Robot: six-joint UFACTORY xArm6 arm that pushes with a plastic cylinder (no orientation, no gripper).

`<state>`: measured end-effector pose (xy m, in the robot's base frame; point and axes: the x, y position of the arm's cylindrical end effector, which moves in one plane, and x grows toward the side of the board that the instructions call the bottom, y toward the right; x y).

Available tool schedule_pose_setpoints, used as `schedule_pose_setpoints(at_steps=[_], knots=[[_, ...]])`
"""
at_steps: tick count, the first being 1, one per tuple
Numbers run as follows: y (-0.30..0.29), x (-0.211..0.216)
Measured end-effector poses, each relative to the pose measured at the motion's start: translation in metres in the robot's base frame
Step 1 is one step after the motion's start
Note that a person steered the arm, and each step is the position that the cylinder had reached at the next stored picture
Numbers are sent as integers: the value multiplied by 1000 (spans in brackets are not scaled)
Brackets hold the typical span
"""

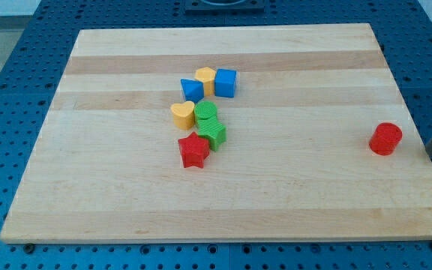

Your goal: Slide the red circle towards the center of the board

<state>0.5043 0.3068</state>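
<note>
Red circle [385, 139] sits alone near the view's right edge of the wooden table [291, 202], well apart from the other blocks. A dark rod enters at the far right; my tip [430, 152] rests just right of the red circle, not touching it. No jaws exist on this arm. Near the table's middle, a cluster: a blue triangle-like block [191, 89], a yellow block [205, 78], a blue cube [226, 82], a yellow heart [183, 114], two green blocks [210, 124], and a red star [193, 151].
</note>
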Motion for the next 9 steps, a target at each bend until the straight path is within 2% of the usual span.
schedule_pose_setpoints(at_steps=[4,5,6,7,8,9], knots=[[-176,0],[-156,7],[-54,11],[6,8],[-5,8],[-40,7]])
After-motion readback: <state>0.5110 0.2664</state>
